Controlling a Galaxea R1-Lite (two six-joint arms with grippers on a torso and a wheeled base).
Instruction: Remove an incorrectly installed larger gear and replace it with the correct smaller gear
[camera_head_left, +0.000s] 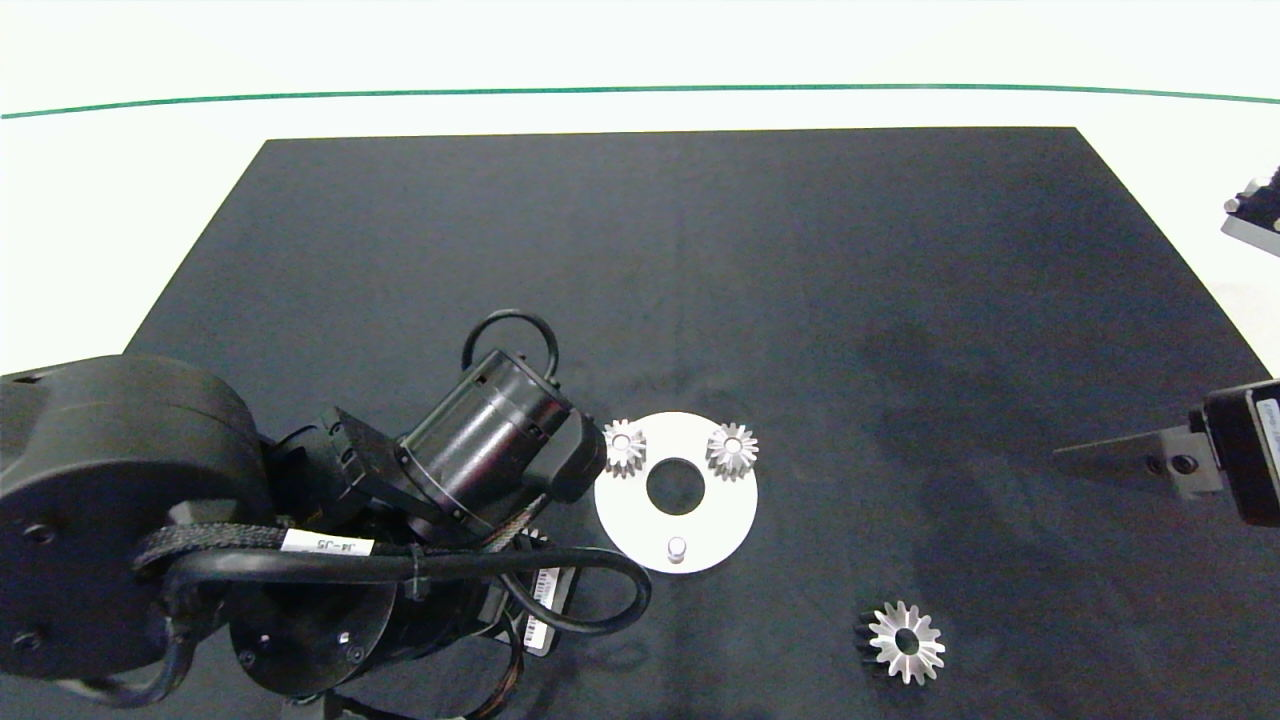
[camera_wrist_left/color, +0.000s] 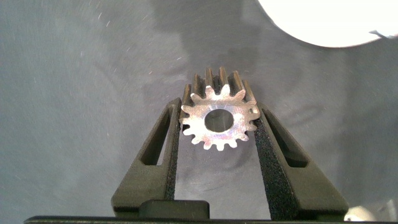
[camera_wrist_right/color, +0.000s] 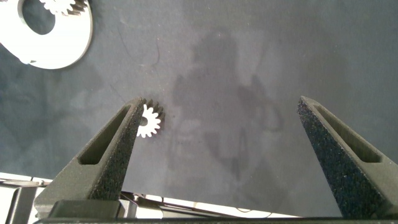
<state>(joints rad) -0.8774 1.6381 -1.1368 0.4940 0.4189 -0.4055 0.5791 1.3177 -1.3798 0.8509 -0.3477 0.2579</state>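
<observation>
Gripping the smaller gear (camera_wrist_left/color: 219, 121) between my left gripper's (camera_wrist_left/color: 217, 127) 2 foam-lined fingers (camera_wrist_left/color: 169, 140), I have it pinched on opposite sides of its toothed rim, its round centre hole facing my wrist camera. The jaws are closed down to the width of that gear, over the black mat (camera_head_left: 700, 280), and in the left wrist view an edge of the white disc (camera_head_left: 720, 520) shows just beyond the gear. From above, my left arm covers the gear almost wholly, and the arm's wrist sits just beside the disc's left edge.

The white disc lies flat on the mat with a round hole in its middle. 2 small short-toothed gears (camera_head_left: 625, 447) (camera_head_left: 732, 451) sit on its far side, 1 at the left and 1 at the right, and a bare metal peg (camera_head_left: 677, 549) stands on its near side with nothing on it.

The larger gear (camera_head_left: 905, 642) lies flat on the mat, well apart from the disc, toward the near right.

My right gripper (camera_wrist_right/color: 217, 143) hangs over bare mat at the right edge of the table, its fingers spread wide and holding nothing; the larger gear shows just past 1 of its fingers (camera_wrist_right/color: 112, 152)
</observation>
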